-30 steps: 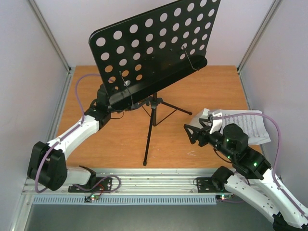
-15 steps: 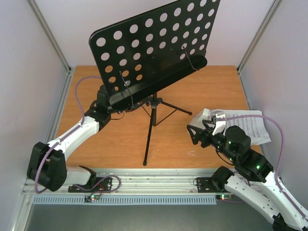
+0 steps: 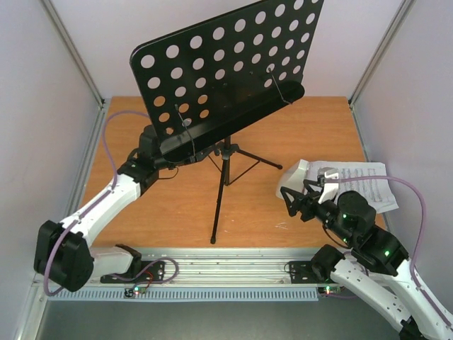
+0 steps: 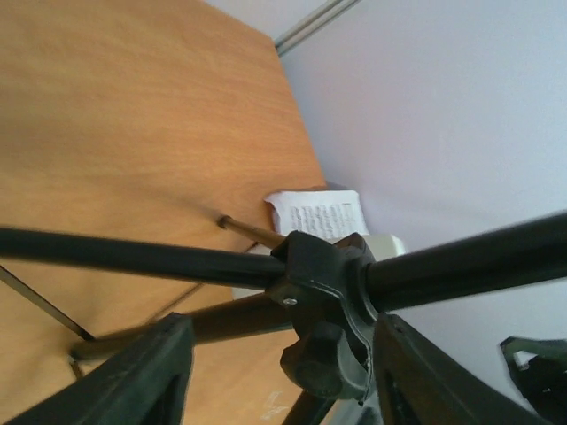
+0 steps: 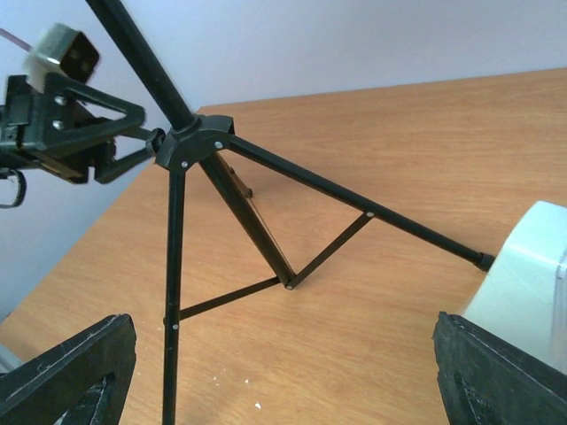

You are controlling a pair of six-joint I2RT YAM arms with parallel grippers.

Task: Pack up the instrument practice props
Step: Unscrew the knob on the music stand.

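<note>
Edges: the orange-brown wooden tabletop (image 3: 311, 127) is shut in by pale walls on the left, right and far sides, with a metal rail (image 3: 233, 268) along the near edge where both arms are bolted.
Stand position: the tall black tripod music stand with round-holed desk (image 3: 226, 64) stands at mid-tabletop. Its desk tilts over the left-centre, and its three legs are spread on the wood.
Open room: bare wood shows at the near left of the front leg and across the far right corner.
Sheet position: the white printed sheet of music (image 3: 364, 185) lies flat near the right wall.
Metronome position: the small white pyramid-shaped metronome (image 3: 293, 174) sits just beside the sheet's left edge. Whether they touch cannot be told.
Hidden: the desk's top right corner is cut off by the overhead view. The desk covers most of the left wrist. The right arm and its cable cross the sheet's near part. In the right wrist view only a corner of the metronome shows.
Left end effector (image 4: 283, 329): its fingers are apart on either side of the stand's tube at the black clamp collar (image 4: 323, 301). A gap shows on one side, so it is not clamped.
Right end effector (image 5: 283, 332): its fingers are spread wide and hold nothing. It faces the tripod legs, with the metronome just beside one finger.
</note>
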